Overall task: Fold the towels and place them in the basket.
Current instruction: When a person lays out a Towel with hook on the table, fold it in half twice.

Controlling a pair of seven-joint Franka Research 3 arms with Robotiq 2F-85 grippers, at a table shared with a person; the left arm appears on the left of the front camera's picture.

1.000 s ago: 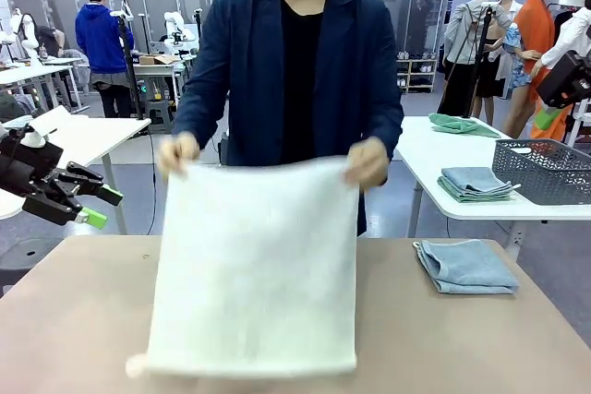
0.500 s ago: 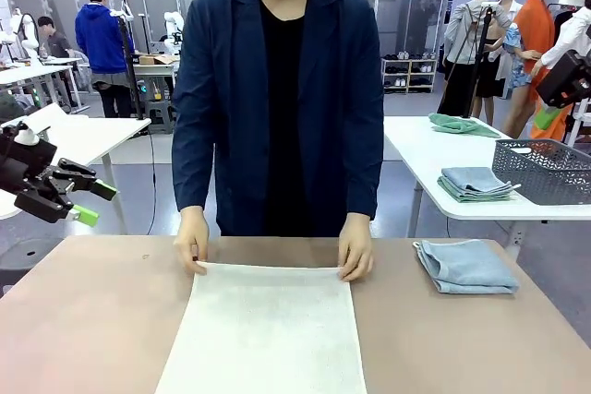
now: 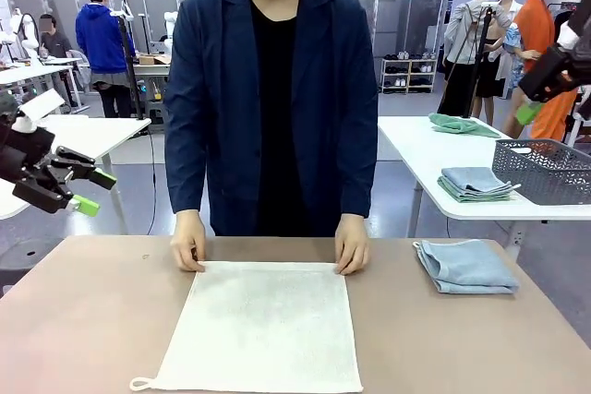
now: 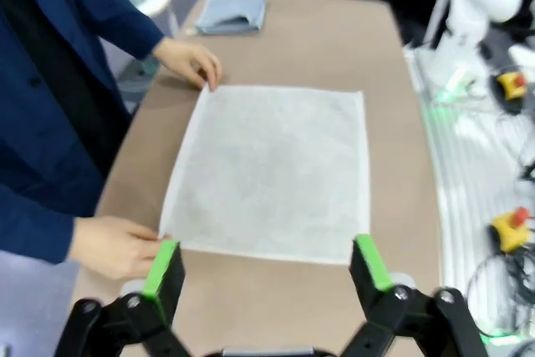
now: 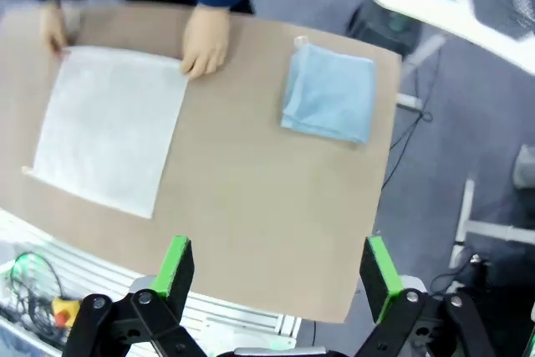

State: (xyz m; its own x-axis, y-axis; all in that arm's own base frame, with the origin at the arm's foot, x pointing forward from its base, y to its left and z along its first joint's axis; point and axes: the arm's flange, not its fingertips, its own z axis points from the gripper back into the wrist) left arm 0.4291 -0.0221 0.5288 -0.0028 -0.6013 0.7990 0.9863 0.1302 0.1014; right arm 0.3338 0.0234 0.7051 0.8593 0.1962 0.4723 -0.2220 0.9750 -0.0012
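Two towels lie on the table (image 3: 92, 320) in the front view: the cream towel (image 3: 263, 325) flat, a person's hands (image 3: 188, 248) on its far corners; the blue towel (image 3: 464, 267) folded at the right. Left wrist view: left gripper (image 4: 266, 261) wide, empty, off to one side; a pull now would fight those hands. Right wrist view: right gripper (image 5: 276, 267) wide, empty, high; a long descent could miss an edge.

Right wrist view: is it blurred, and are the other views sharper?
Right wrist view: soft all over, white towel and blue towel show no texture. Left wrist view: sharper, the white towel's texture shows. Front view: sharp, even light, no glare on the table.
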